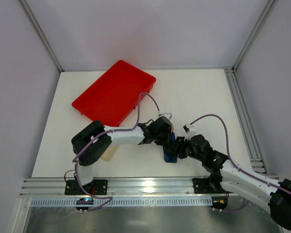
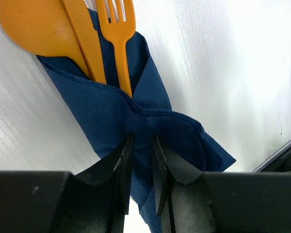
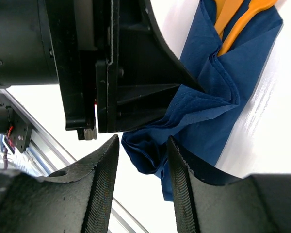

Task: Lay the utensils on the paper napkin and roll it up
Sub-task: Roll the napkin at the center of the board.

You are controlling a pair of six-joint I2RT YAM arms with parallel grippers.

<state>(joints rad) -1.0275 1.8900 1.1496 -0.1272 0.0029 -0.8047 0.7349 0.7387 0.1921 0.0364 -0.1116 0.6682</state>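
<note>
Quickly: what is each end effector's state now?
Left end effector: closed on the napkin.
Right end effector: around the napkin's end, grip cannot be told.

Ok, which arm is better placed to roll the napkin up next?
Left, probably: the left gripper is shut on the navy napkin near the orange fork; the right gripper is open.

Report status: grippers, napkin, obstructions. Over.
Left gripper shut on napkin. Right gripper open, straddling napkin's loose end. Utensils tucked inside, heads sticking out. Red tray well clear, far side.
</note>
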